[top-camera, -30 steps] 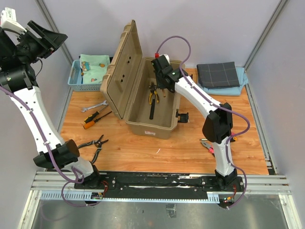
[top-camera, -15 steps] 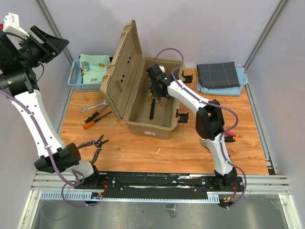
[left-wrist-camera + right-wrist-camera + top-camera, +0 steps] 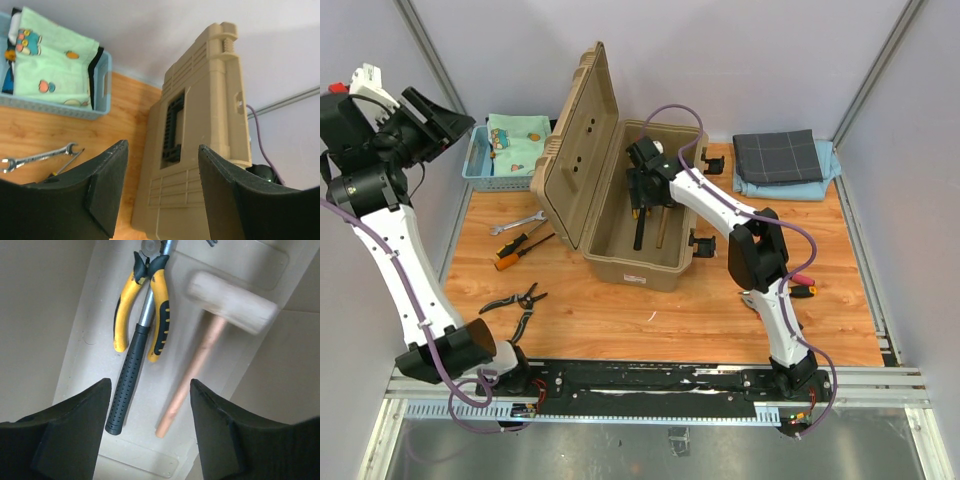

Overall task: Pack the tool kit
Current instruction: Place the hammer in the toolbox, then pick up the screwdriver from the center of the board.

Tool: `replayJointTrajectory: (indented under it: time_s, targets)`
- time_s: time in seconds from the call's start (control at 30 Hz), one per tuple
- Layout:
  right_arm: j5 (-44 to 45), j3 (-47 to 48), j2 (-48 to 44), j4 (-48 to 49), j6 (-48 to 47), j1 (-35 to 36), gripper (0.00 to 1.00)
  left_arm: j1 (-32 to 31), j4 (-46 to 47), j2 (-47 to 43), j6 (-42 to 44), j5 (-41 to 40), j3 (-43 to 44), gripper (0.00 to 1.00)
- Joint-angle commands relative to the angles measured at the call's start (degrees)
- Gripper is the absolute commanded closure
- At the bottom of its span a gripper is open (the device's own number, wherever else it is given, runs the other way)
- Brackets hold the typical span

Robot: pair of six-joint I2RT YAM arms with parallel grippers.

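The large tan plastic toolbox (image 3: 620,262) stands open on the wooden worktop (image 3: 650,320), toward the back edge and about midway along it; its lid (image 3: 575,150) is upright on the left side. The right pincer (image 3: 642,185) hangs inside the box with its jaws apart, gripping nothing. Below it on the box floor lie yellow-handled pliers (image 3: 120,315), with a steel hammer with a black grip (image 3: 127,385) between their handles; a wooden mallet (image 3: 230,302), its head blurred, is just beside them. The left pincer (image 3: 445,125) is raised high over the left edge, jaws open and empty. A silver spanner (image 3: 517,224), orange-handled screwdrivers (image 3: 515,252) and black pliers (image 3: 515,300) lie on the worktop left of the box; a red-handled tool (image 3: 798,288) lies near the right edge.
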Motion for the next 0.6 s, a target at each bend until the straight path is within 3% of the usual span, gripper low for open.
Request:
replayJointTrajectory:
  time_s: [0.0,0.3,0.57]
  targets:
    - [-1.7,0.8,-4.0,2.6,-1.4,0.4,0.33,0.9,-3.3,-1.7,-0.3,-4.9,-3.4,0.38]
    - [-0.2,8.4,-14.4,5.0,-7.8,0.5,0.28,3.5,-7.2,3.1,-11.1,-7.0,-13.0,0.38]
    - [0.7,9.6,-19.2,5.0,-11.7,0.4,0.23,1.4,-12.0,13.7,6.3,-11.3,-8.7,0.46]
